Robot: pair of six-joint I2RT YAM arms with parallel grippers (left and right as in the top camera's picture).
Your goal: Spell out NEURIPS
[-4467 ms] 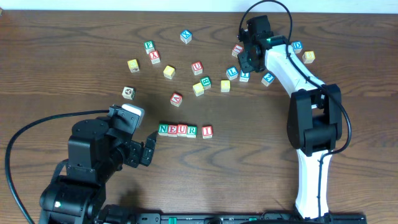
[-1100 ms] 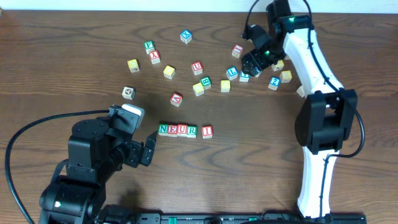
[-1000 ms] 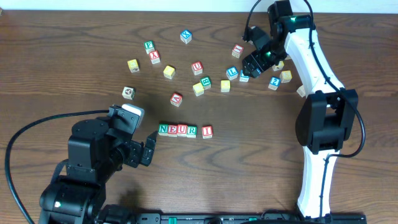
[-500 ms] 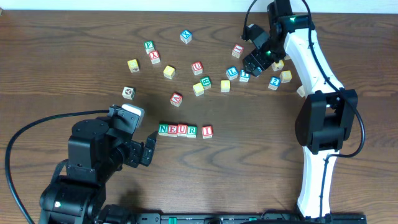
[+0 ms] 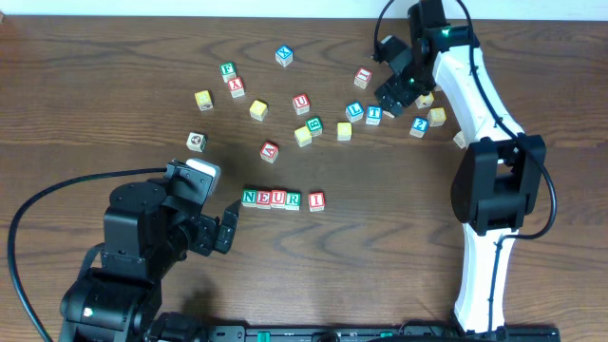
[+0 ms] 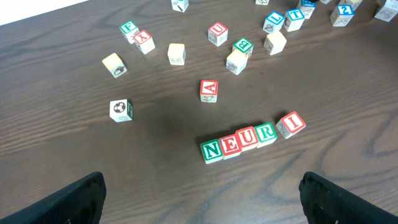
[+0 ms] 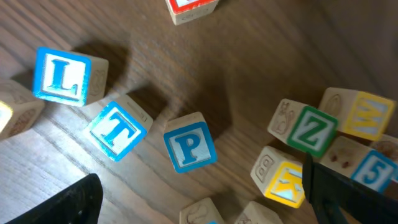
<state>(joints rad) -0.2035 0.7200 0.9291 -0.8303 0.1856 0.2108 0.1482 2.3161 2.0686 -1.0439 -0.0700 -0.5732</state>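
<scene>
Cubes N (image 6: 211,150), E (image 6: 230,145), U (image 6: 247,138) and R (image 6: 265,132) touch in a row, with a red I cube (image 6: 290,124) a small gap to their right. The overhead view shows the same row (image 5: 272,199) and the I cube (image 5: 316,200). My left gripper (image 5: 228,228) is open and empty, just left of and nearer than the N. A blue P cube (image 7: 189,149) lies flat on the table. My right gripper (image 7: 205,208) hangs open above it, holding nothing. From overhead the right gripper (image 5: 391,95) covers the P cube.
Around the P cube lie blue L (image 7: 60,74) and T (image 7: 116,130) cubes, a green Z (image 7: 314,130), a yellow K (image 7: 287,180), a W (image 7: 367,115) and a 5 (image 7: 373,171). Several loose cubes (image 5: 270,150) are scattered behind the row.
My right gripper has shifted slightly right over the cluster and its jaws have widened a little. The left arm and the lettered row have not moved.
</scene>
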